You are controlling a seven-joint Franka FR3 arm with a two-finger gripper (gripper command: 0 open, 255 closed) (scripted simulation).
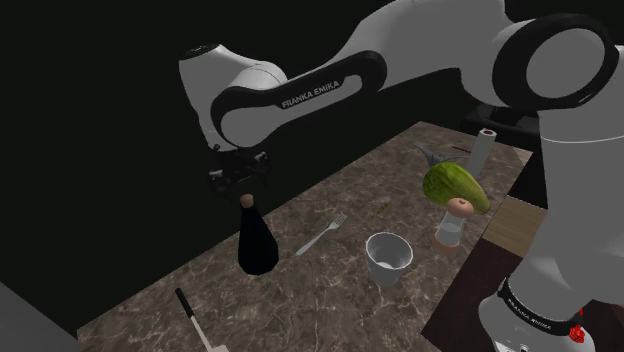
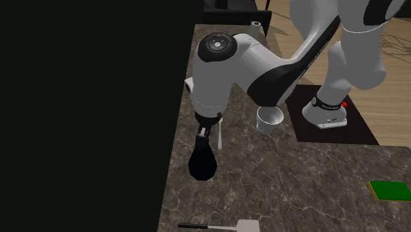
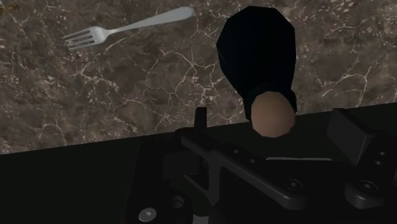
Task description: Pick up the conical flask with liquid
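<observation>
Gripper (image 1: 242,189), grip state indeterminable, at the brown stopper of the black flask (image 1: 258,246). The flask stands near the table's (image 1: 310,310) long edge along the black area, with a fork (image 1: 322,234) near it.

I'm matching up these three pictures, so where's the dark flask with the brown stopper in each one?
Shoulder view: the flask stands left of centre on the counter, just below the gripper.
Second exterior view: left of centre, near the counter's edge by the black area.
Wrist view: just ahead of the gripper, stopper nearest the camera.
Shared landmark: the fork lying beside it.
</observation>
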